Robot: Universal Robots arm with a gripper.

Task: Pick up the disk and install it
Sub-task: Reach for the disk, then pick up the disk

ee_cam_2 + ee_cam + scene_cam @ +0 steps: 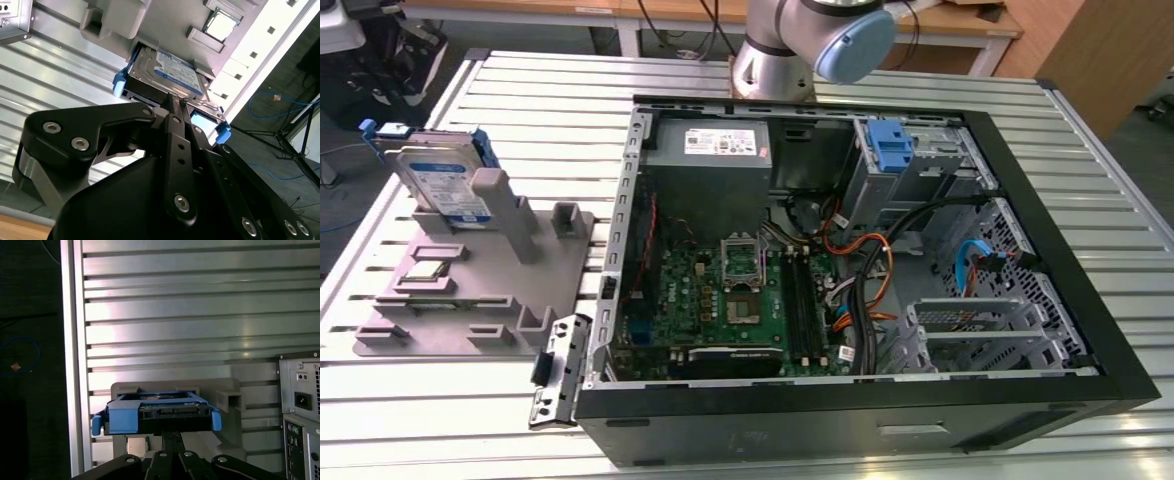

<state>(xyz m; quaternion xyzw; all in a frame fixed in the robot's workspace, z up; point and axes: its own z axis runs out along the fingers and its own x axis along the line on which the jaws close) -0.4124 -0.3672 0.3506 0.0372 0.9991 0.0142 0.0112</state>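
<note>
1. Silver-metal, with a blue-and-white label and blue side rails, the disk [443, 185] stands on edge in a grey fixture [480, 290]. It is at the exterior view's left, well apart from the open computer case [1067, 270] on the slatted aluminium table [534, 90].
2. From that I judge the pick-up step to be in hand and hardly begun. The disk is not yet lifted, and nothing of the install is done.
3. In both wrist views the gripper [179, 104] points at the disk's exposed connector end. It is lined up with the middle of that end but apart from it, not touching.
4. Its jaws are drawn together, all but closed, with nothing between them.
5. A grasp would, I judge, call for the jaws to part wider than the disk's thickness. They would then need to straddle its flat faces squarely, so that it lifts clear of the fixture's posts.
</note>
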